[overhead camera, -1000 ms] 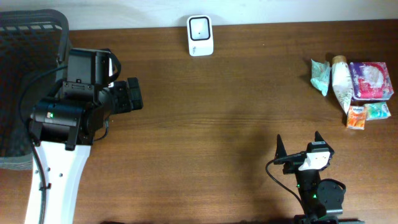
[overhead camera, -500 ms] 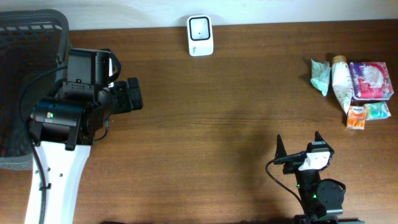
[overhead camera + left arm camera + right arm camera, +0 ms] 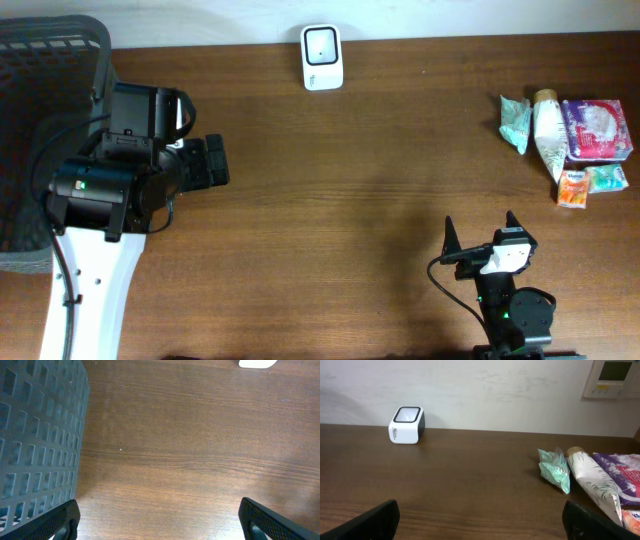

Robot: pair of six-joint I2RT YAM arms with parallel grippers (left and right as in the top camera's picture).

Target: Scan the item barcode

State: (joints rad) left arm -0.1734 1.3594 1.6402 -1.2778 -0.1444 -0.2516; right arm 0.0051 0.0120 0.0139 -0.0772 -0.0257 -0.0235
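Observation:
Several small packaged items lie in a cluster at the table's right edge: a teal packet (image 3: pixel 515 122) (image 3: pixel 554 469), a white patterned pouch (image 3: pixel 548 140) (image 3: pixel 592 480), a purple pack (image 3: pixel 597 130) and an orange sachet (image 3: pixel 571 188). The white barcode scanner (image 3: pixel 322 57) (image 3: pixel 406 424) stands at the back centre, its edge just showing in the left wrist view (image 3: pixel 257 363). My left gripper (image 3: pixel 212 162) (image 3: pixel 162 525) hangs open over bare wood beside the basket. My right gripper (image 3: pixel 481 230) (image 3: pixel 482 522) is open near the front edge, facing the scanner and items, holding nothing.
A dark mesh basket (image 3: pixel 40 60) (image 3: pixel 35 435) fills the back left corner, right next to the left arm. A pale wall with a control panel (image 3: pixel 615 377) runs behind the table. Brown wood spans the stretch between the arms and the scanner.
The left arm's wrist has shifted slightly toward the front of the table. The right arm and the items have stayed still.

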